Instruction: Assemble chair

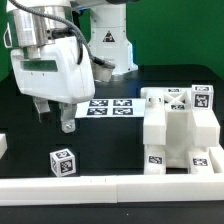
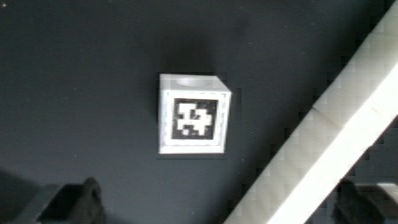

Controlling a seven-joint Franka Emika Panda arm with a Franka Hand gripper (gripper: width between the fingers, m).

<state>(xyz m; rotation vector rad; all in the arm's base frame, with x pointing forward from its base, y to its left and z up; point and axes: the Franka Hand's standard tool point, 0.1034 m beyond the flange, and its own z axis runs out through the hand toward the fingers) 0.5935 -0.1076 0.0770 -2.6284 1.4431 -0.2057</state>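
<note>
One loose piece: a small white block [image 1: 62,161] of the chair lay nearest the camera, at about seven o'clock on the black table [image 1: 110,140], upright with tags on its visible faces.
Same piece from the wrist: the block [image 2: 194,115] sat centred below the camera, tag face up, touching nothing.
Handling: it looked light, rigid and smooth; plain flat sides seemed the best place to pinch, across the shorter width, squarely so it would not twist or slip.
Gripper: the gripper [image 1: 54,113] hovered above and behind the block, fingers spread apart and empty.
Front rail: a white rail [image 1: 110,187] ran along the table's near edge, close to the block.
Assembled part: the chunky chair body [image 1: 180,135] stood at four o'clock, well apart from the block.
Marker board: the marker board [image 1: 110,106] lay flat toward twelve o'clock, behind the gripper.
</note>
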